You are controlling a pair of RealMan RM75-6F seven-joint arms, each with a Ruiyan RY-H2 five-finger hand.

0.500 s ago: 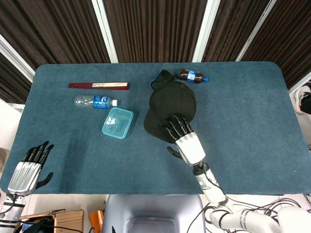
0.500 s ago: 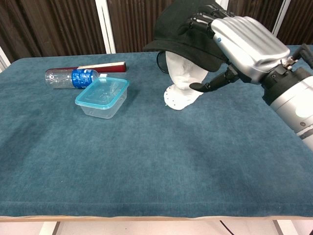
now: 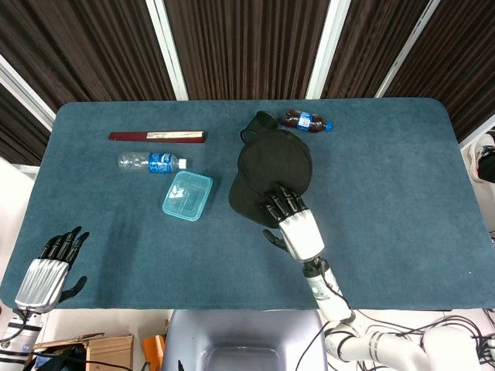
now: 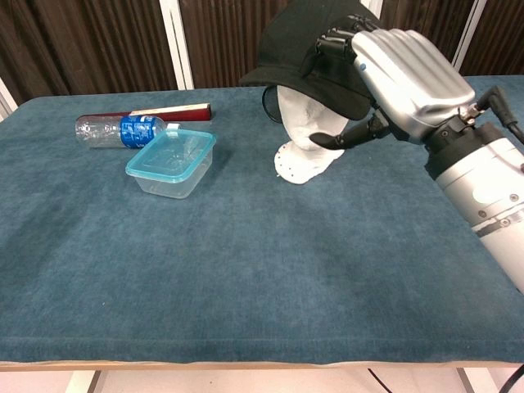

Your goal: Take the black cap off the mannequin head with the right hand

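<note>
The black cap (image 3: pixel 272 166) sits on the white mannequin head (image 4: pixel 304 139) near the table's middle, brim toward me. My right hand (image 4: pixel 405 70) lies over the cap's near side. Its fingers (image 4: pixel 336 41) rest on the crown above the brim. The thumb reaches under the brim beside the mannequin's face, a gap below the cap's edge. From above, the right hand (image 3: pixel 298 228) covers the brim's right part. My left hand (image 3: pixel 48 270) hovers at the table's near left corner, fingers apart and holding nothing.
A teal plastic container (image 3: pixel 187 195) stands left of the head. Behind it lie a clear water bottle (image 3: pixel 151 162) and a flat dark red stick-like item (image 3: pixel 157 137). A dark soda bottle (image 3: pixel 307 120) lies behind the cap near the far edge.
My right hand has slid slightly forward and left over the cap, the thumb reaching further under the brim. The left hand has shifted very slightly to the right.
</note>
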